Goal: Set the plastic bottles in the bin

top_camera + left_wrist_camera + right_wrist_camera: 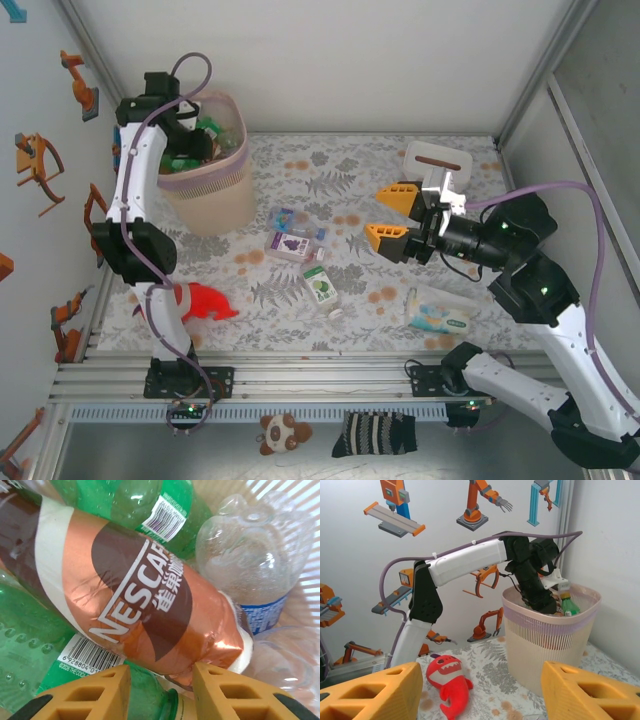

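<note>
The bin (215, 195) stands at the back left, holding several plastic bottles. My left gripper (161, 669) is down inside the bin (545, 630). Its jaws are drawn in above the neck of a green bottle (145, 695). In front of it lie a brown Nescafe bottle (140, 595), a clear bottle with a blue label (250, 555) and more green bottles (135, 500). My right gripper (392, 216) hovers open above the middle of the table with nothing between its fingers. Small bottles (290, 228) lie on the table below and left of it.
A red plush fish (205, 300) lies at the front left beside my left arm's base. A flat wipes pack (438, 312) lies at the front right. A white tissue box (437, 160) stands at the back right. A green-labelled bottle (322, 287) lies mid-table.
</note>
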